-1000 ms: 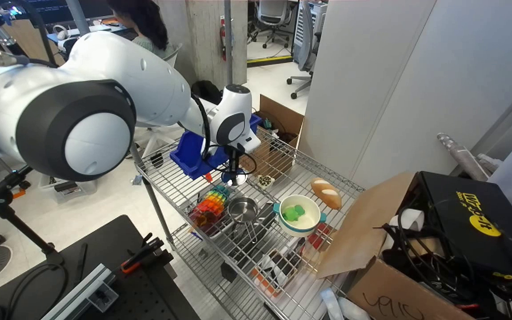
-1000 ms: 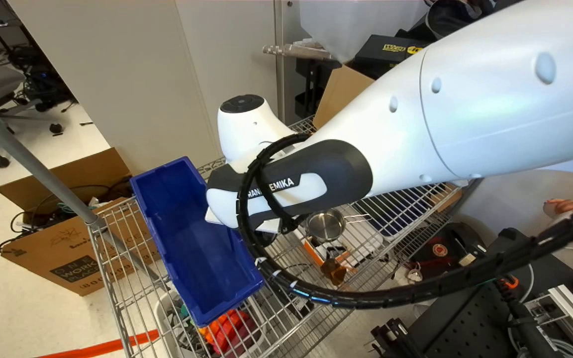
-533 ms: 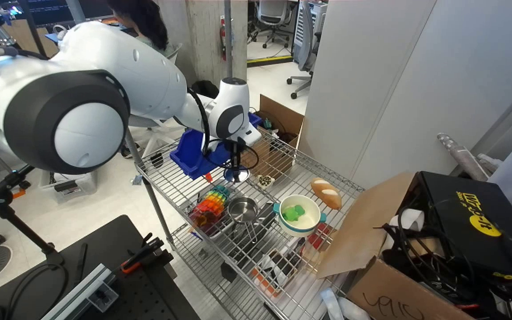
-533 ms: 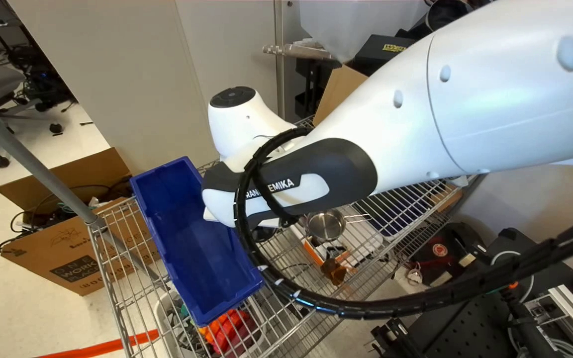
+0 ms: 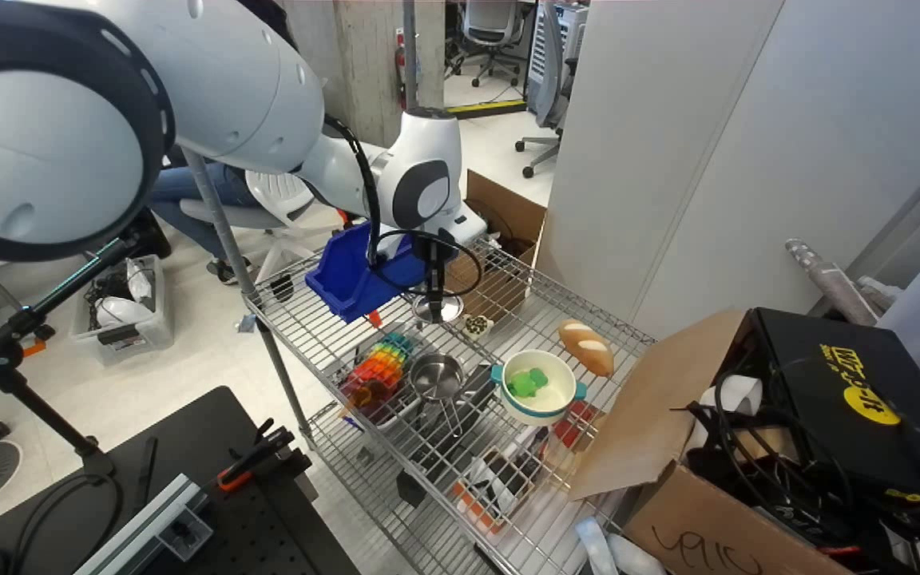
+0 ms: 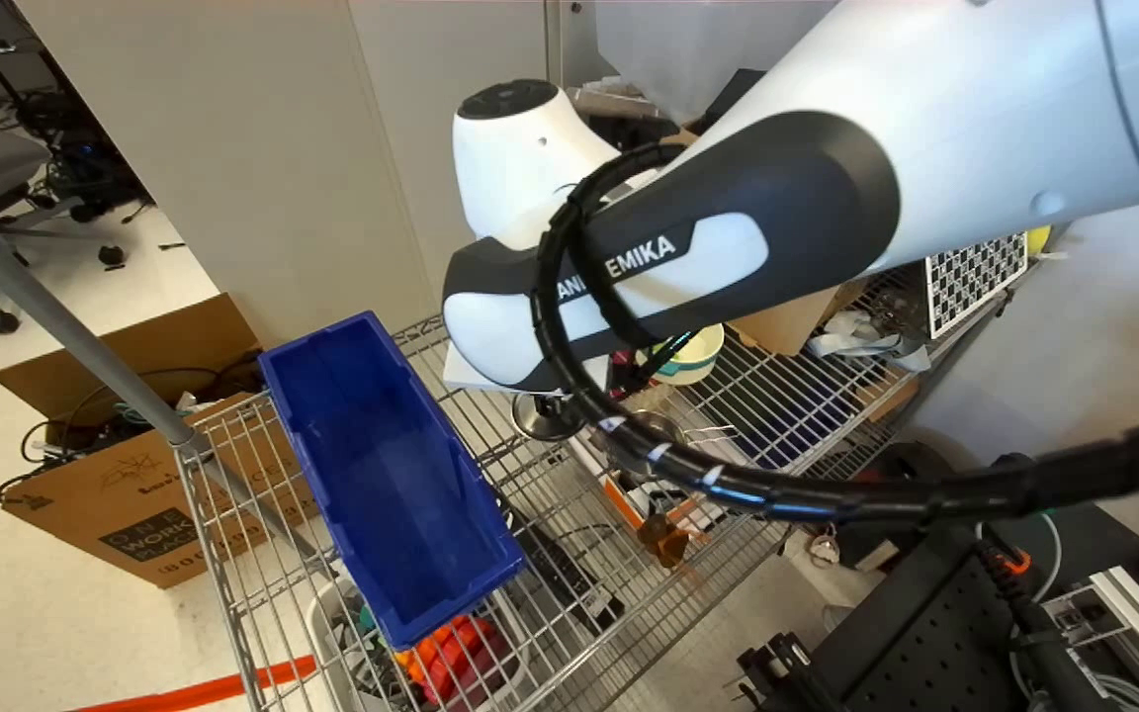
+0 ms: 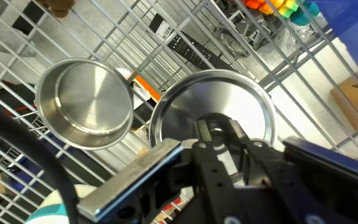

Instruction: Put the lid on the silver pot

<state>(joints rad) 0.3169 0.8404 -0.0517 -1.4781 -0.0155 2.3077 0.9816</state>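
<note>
one cable (image 6: 777,497) part-hides the pot (image 6: 660,425) in an exterior view; wrist view shows its rim whole, pincer (image 7: 220,128) pinching lid (image 7: 211,97).

Table (image 5: 568,292) carried blue bin (image 6: 394,477) at one end, seen in both exterior views. Bread loaf (image 5: 586,348) lay near two-handled cream bowl (image 5: 562,385), green pieces (image 5: 525,382) inside bowl. Rainbow-coloured things (image 5: 384,366) showed from beneath table. Cardboard box (image 6: 159,494) stood on floor (image 6: 36,623) beside table. Black-and-yellow case (image 5: 823,395) rose above front of open carton (image 5: 715,519). Grey chair (image 5: 548,84) stood well back.
</note>
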